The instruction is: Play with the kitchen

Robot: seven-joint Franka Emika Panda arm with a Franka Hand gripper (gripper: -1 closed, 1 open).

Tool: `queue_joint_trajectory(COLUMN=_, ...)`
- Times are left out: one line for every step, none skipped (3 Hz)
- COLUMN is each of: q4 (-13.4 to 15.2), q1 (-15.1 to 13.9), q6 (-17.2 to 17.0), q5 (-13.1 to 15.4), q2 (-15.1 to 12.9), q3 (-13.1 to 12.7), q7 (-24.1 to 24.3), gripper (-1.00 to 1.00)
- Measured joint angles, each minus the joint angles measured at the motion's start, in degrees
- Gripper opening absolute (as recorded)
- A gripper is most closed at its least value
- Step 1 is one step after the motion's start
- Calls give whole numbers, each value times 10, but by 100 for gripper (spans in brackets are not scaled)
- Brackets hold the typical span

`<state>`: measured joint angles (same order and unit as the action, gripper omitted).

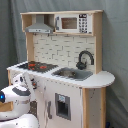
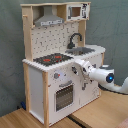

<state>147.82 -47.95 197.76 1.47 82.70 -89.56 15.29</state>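
The kitchen (image 1: 75, 95) (image 2: 37, 85) is a tall white and light-wood toy. It has a grey hood (image 2: 50, 20), a microwave (image 1: 70, 22), a black faucet (image 2: 75, 39), a grey sink (image 1: 72, 74) and a black hob with red rings (image 2: 52, 59). An oven door (image 2: 64, 95) sits under a row of knobs (image 2: 57, 76). In both exterior views my gripper (image 2: 77, 64) (image 1: 30, 82) is up against the front panel just below the counter, close to the right-hand knob. Whether it touches the knob is hidden.
My white arm (image 2: 107, 77) reaches in from the second exterior view's right, over a wooden table top (image 2: 100, 112). A grey curtain (image 1: 115, 45) hangs behind the kitchen. A cupboard door with a dark panel (image 1: 62, 106) stands under the sink.
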Motion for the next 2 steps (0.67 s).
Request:
queue_joint_trajectory(q4=0, q1=0, q6=0, q5=0, q2=0, q3=-1, q7=1, gripper=100)
queue_joint_trajectory(q4=0, q1=1, q6=0, q5=0, q2=0, q3=-18, q7=13, gripper=100)
